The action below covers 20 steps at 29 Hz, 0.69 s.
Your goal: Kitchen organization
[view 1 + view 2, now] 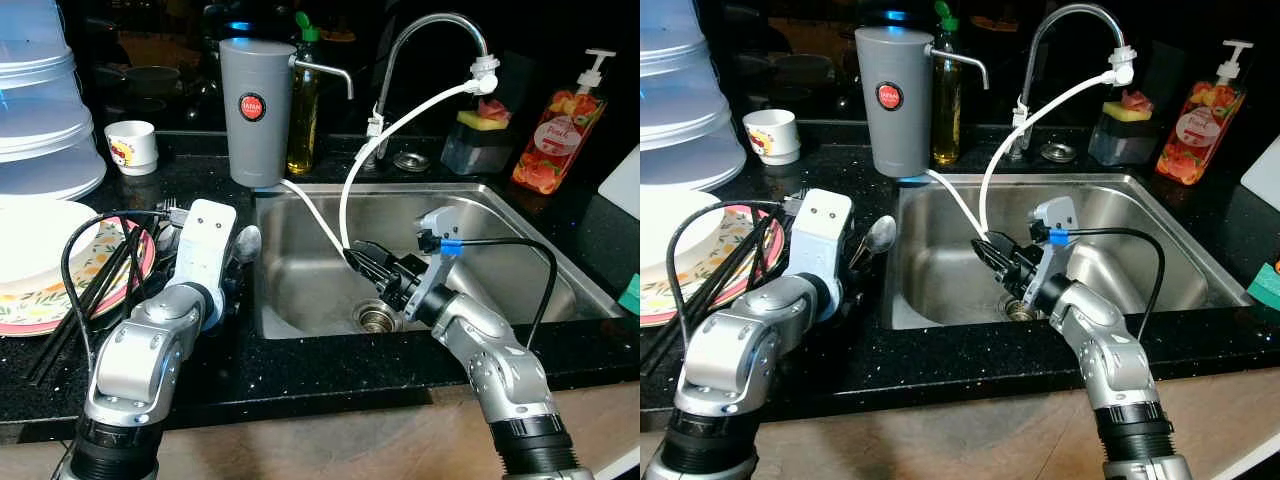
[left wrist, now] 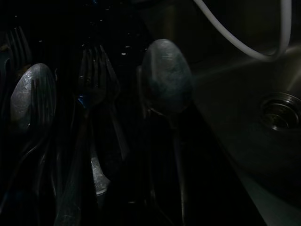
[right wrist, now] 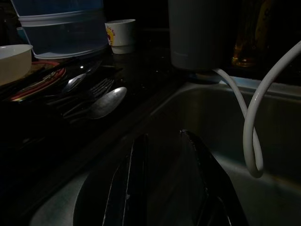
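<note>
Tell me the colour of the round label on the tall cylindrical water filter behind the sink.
Red, on the grey filter's round label; clearest in the left eye view.

The scene is viewed from head height by both eye views, facing forward and down over the black counter [image 1: 330,370] and the steel sink [image 1: 520,215]. The cutlery is seen close up from the left wrist, with a spoon [image 2: 165,77] beside the sink's drain [image 2: 281,113]. From low inside the sink, the same spoon [image 3: 107,102] is faced by the right wrist view.
</note>
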### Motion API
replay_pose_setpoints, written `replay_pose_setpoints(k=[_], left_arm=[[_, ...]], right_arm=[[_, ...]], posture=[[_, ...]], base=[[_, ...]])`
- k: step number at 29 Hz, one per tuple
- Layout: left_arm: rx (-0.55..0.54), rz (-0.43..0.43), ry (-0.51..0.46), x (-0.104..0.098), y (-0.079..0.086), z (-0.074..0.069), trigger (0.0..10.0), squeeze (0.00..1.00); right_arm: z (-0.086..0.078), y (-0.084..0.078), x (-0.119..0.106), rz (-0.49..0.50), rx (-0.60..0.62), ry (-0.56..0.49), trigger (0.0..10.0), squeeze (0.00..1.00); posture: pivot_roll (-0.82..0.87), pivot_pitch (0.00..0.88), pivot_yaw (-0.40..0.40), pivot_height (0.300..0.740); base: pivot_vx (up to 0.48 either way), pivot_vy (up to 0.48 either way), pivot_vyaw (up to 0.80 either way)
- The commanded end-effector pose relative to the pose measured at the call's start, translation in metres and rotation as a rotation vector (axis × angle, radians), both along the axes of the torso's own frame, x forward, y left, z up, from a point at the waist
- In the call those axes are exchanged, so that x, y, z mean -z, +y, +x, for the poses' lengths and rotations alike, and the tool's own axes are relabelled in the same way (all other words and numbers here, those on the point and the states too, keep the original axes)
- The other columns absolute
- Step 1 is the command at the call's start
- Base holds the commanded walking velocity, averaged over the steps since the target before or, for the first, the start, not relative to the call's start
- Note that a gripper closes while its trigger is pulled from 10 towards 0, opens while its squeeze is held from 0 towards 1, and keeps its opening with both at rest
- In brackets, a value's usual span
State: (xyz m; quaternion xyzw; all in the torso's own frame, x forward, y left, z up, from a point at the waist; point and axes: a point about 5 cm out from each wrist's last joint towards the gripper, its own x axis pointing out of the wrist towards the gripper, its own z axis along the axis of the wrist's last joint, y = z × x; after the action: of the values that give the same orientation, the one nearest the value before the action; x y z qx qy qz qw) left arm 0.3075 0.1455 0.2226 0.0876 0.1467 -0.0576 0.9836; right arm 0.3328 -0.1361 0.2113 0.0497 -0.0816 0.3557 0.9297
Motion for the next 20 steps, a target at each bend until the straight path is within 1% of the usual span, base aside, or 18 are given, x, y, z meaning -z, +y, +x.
replay_pose_setpoints(k=[1, 3, 8, 9, 12, 13, 15, 20], left_arm=[[-0.025, 0.027, -0.015, -0.003, 0.004, 0.002, 0.0, 0.0], [-0.038, 0.025, -0.022, -0.005, 0.005, 0.002, 0.0, 0.0], [-0.108, 0.043, -0.101, -0.017, 0.013, 0.005, 0.0, 0.0], [-0.108, 0.043, -0.101, -0.017, 0.013, 0.005, 0.0, 0.0], [-0.112, 0.032, -0.159, -0.027, 0.013, 0.006, 0.0, 0.0], [-0.112, 0.032, -0.159, -0.027, 0.013, 0.006, 0.0, 0.0], [-0.107, 0.021, -0.189, -0.033, 0.012, 0.006, 0.0, 0.0], [-0.1, 0.018, -0.201, -0.035, 0.009, 0.006, 0.0, 0.0]], right_arm=[[-0.001, -0.004, -0.001, 0.01, 0.014, -0.004, 10.0, 0.0], [-0.001, -0.004, -0.001, 0.01, 0.014, -0.004, 10.0, 0.0], [0.0, -0.004, -0.001, 0.013, 0.013, -0.005, 10.0, 0.0], [0.0, -0.004, -0.001, 0.013, 0.013, -0.005, 10.0, 0.0], [0.0, -0.004, -0.002, 0.014, 0.013, -0.006, 10.0, 0.0], [0.0, -0.004, -0.002, 0.014, 0.013, -0.006, 10.0, 0.0], [0.0, -0.005, -0.002, 0.016, 0.015, -0.007, 10.0, 0.0], [0.0, -0.005, -0.003, 0.015, 0.016, -0.008, 10.0, 0.0]], posture=[[0.01, 0.049, -0.051, 0.74], [0.01, 0.05, -0.052, 0.74], [0.01, 0.05, -0.053, 0.74], [0.01, 0.05, -0.053, 0.74], [0.01, 0.051, -0.054, 0.74], [0.01, 0.051, -0.054, 0.74], [0.01, 0.051, -0.054, 0.74], [0.0, 0.054, -0.052, 0.74]], base=[[0.0, 0.0, 0.0], [0.0, 0.0, 0.0], [0.0, 0.0, 0.0], [0.0, 0.0, 0.0], [0.0, 0.0, 0.0], [0.0, 0.0, 0.0], [0.0, 0.0, 0.0], [0.0, 0.0, 0.0]])
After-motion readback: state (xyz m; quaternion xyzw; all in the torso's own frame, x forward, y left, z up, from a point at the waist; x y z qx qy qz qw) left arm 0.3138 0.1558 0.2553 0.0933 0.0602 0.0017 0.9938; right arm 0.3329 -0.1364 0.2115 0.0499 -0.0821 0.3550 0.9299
